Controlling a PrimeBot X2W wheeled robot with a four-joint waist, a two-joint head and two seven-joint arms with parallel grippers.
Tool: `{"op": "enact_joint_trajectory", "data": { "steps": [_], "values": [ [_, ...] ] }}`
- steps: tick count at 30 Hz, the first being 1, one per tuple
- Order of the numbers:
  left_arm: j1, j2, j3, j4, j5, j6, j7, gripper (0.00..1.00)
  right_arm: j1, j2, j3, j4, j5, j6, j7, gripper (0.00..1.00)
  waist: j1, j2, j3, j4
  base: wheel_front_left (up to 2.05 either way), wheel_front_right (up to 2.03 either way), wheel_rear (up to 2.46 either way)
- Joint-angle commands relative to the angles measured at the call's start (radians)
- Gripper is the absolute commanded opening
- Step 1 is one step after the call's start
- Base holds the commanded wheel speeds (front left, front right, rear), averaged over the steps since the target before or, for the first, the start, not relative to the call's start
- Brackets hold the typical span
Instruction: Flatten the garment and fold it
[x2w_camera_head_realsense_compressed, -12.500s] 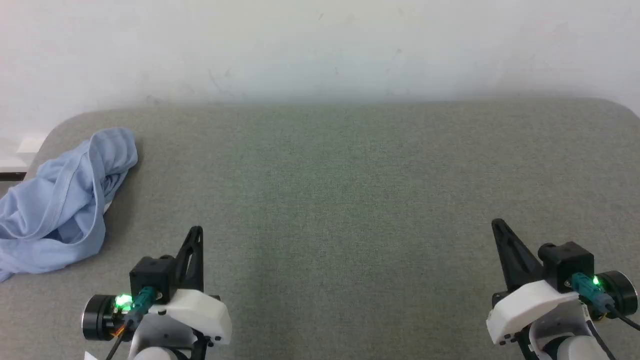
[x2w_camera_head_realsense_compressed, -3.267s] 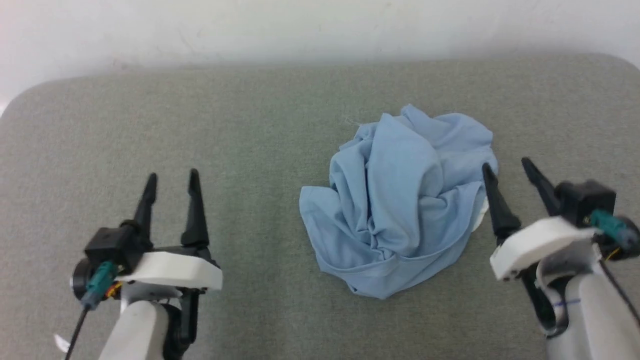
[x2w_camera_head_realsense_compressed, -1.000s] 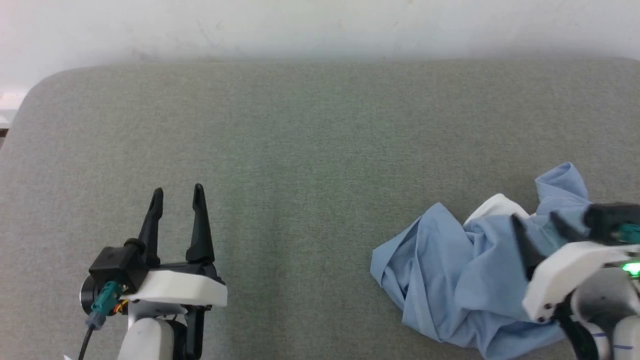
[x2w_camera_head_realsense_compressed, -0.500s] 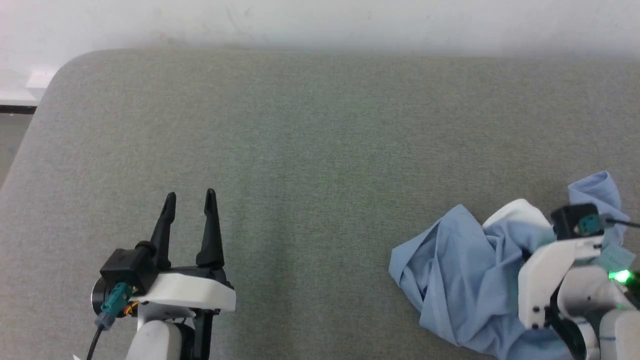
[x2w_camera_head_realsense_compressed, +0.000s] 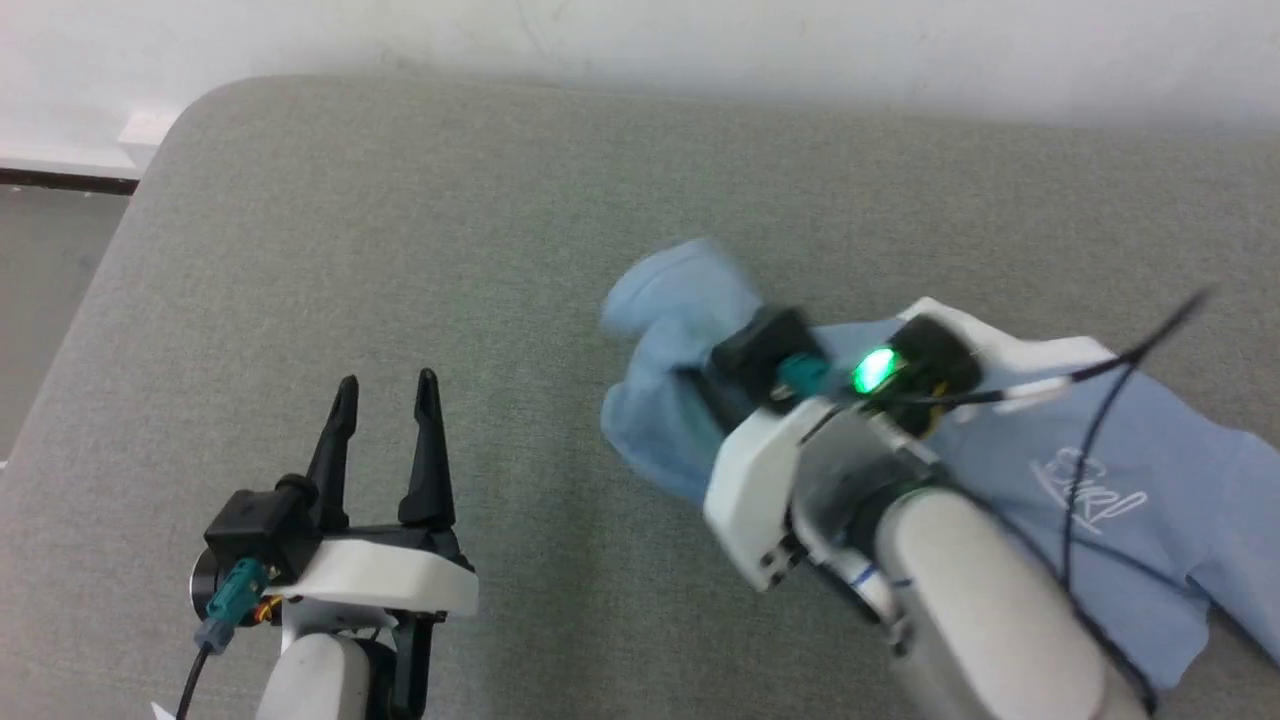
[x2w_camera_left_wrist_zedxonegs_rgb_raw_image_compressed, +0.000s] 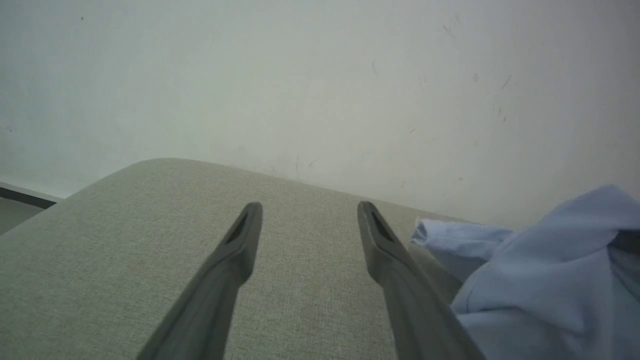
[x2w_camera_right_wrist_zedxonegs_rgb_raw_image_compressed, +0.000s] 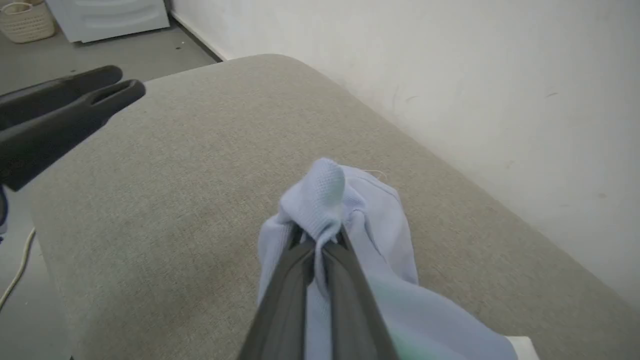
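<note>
Our right jaws are pinched tight on a bunched fold of the garment (x2w_camera_head_realsense_compressed: 1170, 540), which trails from there toward our right across the desk (x2w_camera_head_realsense_compressed: 400, 220). Our left jaws stand wide and empty, near that bunch on its left. We judge the bare desk leftward gives room to spread.

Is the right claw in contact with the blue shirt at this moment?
Touching. The right wrist view shows the right claw shut on the shirt, a bunch of knit pinched between its fingers.
</note>
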Motion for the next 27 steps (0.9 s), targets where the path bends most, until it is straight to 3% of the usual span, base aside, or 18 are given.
{"op": "enact_joint_trajectory", "data": {
  "steps": [1,6,7,8,9,12,16,21,27],
  "values": [
    [-0.009,-0.001,-0.005,-0.003,-0.01,0.005,-0.005,1.0,-0.011,-0.002,0.032,0.028,0.013,-0.001,0.007,0.0,-0.0001,0.0,0.003,0.012,0.0,0.0,0.0],
    [-0.007,-0.001,-0.015,-0.004,-0.017,0.011,-0.005,1.0,0.001,-0.002,0.159,0.185,0.076,-0.001,0.074,0.0,-0.0001,0.0,0.01,0.029,0.0,0.0,0.0],
    [-0.006,-0.001,-0.015,-0.005,-0.017,0.013,-0.005,1.0,0.008,-0.003,0.172,0.208,0.087,-0.001,0.09,0.2,-0.0001,0.0,0.01,0.029,0.0,0.0,0.0],
    [-0.004,-0.001,-0.014,-0.006,-0.017,0.014,-0.005,1.0,0.014,-0.006,0.183,0.222,0.1,-0.001,0.101,0.49,-0.0001,0.0,0.01,0.028,0.0,0.0,0.0],
    [-0.001,-0.001,-0.011,-0.006,-0.016,0.015,-0.005,1.0,0.02,-0.008,0.19,0.229,0.117,-0.001,0.105,1.0,-0.0001,0.0,0.01,0.026,0.0,0.0,0.0],
    [0.01,-0.001,0.002,-0.008,-0.013,0.017,-0.005,1.0,0.039,-0.027,0.2,0.218,0.176,-0.001,0.103,1.0,-0.0001,0.0,0.004,0.011,0.0,0.0,0.0],
    [0.02,-0.001,0.021,-0.005,-0.005,0.016,-0.005,1.0,0.069,-0.059,0.149,0.13,0.22,-0.001,0.016,1.0,-0.0001,0.0,-0.011,-0.018,0.0,0.0,0.0],
    [0.029,-0.001,0.03,-0.003,0.013,0.007,-0.005,1.0,0.153,-0.066,-0.025,0.004,0.194,-0.001,-0.148,1.0,-0.0001,0.0,-0.025,-0.068,0.0,0.0,0.0],
    [-0.003,0.028,0.026,0.026,0.041,-0.023,-0.003,1.0,0.297,-0.022,-0.27,-0.102,0.121,-0.001,-0.309,1.0,-0.0001,0.0,-0.017,-0.147,0.0,0.0,0.0]
  ]
}}
